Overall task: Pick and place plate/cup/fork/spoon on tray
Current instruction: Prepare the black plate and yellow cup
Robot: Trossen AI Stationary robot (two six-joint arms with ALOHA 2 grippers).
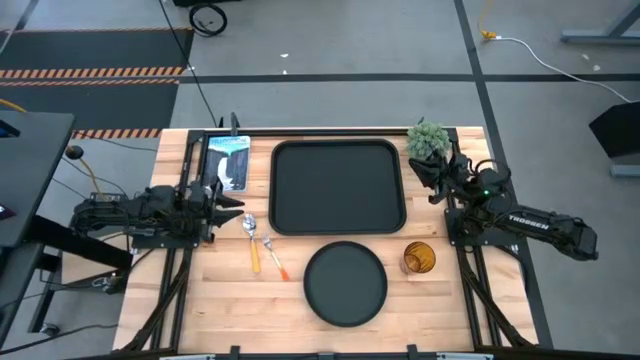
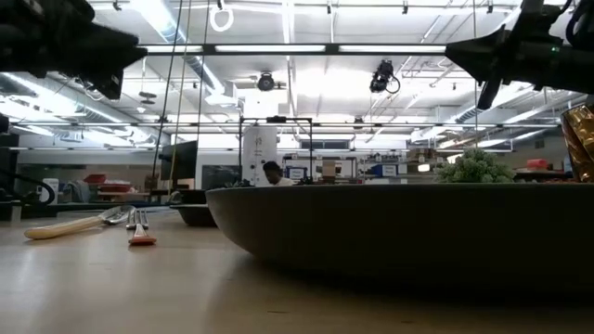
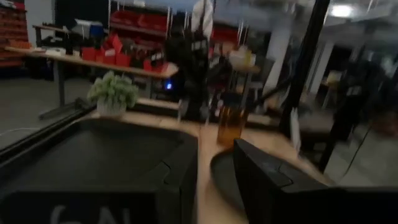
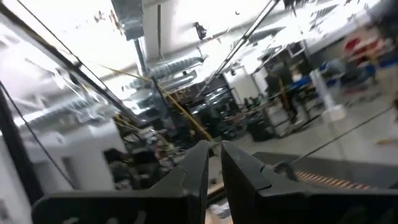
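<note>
1. My left gripper hovers at the table's left edge, beside the tray; in my wrist view its fingers are spread with a clear gap.
2. The spoon and fork lie just beside that gripper, toward the table's near edge, handles pointing nearward, long axes roughly across my reach.
3. My right gripper waits lifted near the potted plant, fingers nearly together, holding nothing.
4. The cup stands nearer my right arm; the plate sits between cup and cutlery, just below the empty tray.
5. I judge the cutlery falls to my left arm.
</note>
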